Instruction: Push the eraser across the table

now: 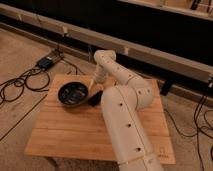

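Camera view: shows a white arm (125, 120) stretched across the light wooden bench (70, 136), with the tool (93, 82) low near the far edge, beside a dark round bowl (73, 94). Cannot tell the tool's state, apart or together. Finds the eraser (95, 98), flat and black, on the bench just below the tool, just right of the bowl.
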